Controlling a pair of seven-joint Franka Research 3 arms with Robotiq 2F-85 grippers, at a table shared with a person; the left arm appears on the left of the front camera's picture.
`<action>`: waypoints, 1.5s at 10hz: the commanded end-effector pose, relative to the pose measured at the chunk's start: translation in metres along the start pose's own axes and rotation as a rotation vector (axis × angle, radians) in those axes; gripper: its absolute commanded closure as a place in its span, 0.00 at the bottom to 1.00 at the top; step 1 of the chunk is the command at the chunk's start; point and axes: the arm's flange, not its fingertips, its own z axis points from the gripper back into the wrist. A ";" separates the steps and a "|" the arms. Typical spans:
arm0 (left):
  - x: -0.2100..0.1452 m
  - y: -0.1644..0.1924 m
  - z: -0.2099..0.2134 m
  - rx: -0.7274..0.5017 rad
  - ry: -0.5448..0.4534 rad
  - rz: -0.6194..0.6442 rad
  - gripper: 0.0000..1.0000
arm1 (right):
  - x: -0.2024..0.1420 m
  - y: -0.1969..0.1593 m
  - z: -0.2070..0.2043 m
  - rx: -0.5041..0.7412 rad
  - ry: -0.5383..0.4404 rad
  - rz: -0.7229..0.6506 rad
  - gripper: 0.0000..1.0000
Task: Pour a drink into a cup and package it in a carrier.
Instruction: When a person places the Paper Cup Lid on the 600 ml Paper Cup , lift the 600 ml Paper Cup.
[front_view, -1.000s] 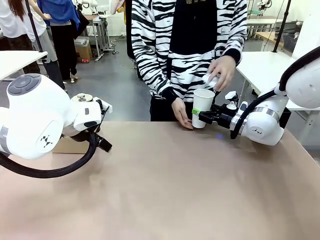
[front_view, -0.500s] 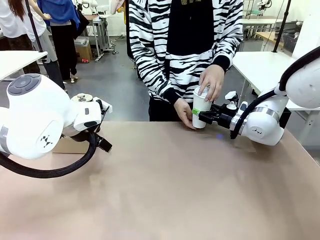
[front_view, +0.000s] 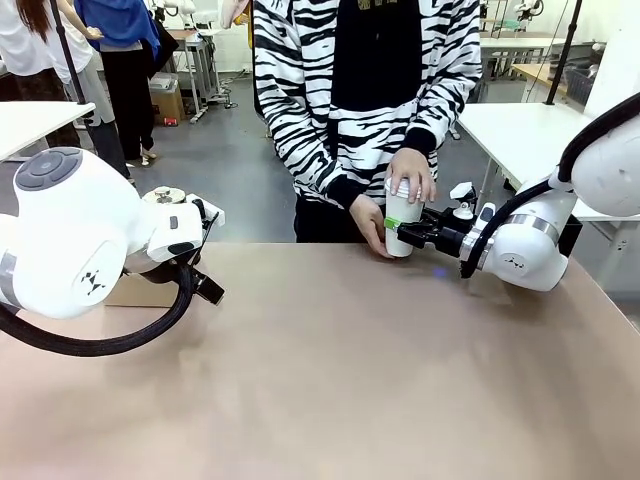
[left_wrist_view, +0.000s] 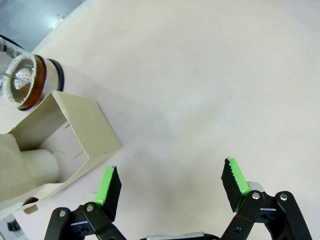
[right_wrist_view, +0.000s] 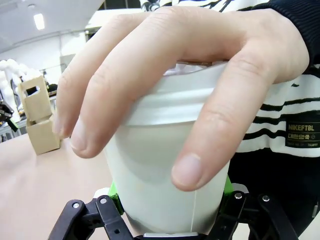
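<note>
You had the left gripper (left_wrist_view: 170, 182) spread and empty just beside the carrier (left_wrist_view: 75, 135), while farther off the right gripper (front_view: 400, 232) pinched the cup (front_view: 403, 215) as a person's hand (front_view: 410, 172) pressed its lid (right_wrist_view: 165, 100) on: pouring appeared done, loading that cup into the carrier not yet.

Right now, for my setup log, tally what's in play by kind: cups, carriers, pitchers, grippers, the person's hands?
cups: 2
carrier: 1
glass pitcher: 1
grippers: 2, left gripper, right gripper
person's hands: 2, upper hand, lower hand
total: 8
</note>
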 end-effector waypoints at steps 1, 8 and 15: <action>0.000 0.000 0.001 -0.002 -0.001 0.000 0.00 | 0.003 0.000 -0.001 -0.005 -0.007 0.000 0.20; 0.000 0.000 0.001 -0.002 -0.001 0.000 0.00 | 0.003 0.000 -0.001 -0.005 -0.007 0.000 0.20; 0.000 0.000 0.001 -0.002 -0.001 0.000 0.00 | 0.003 0.000 -0.001 -0.005 -0.007 0.000 0.20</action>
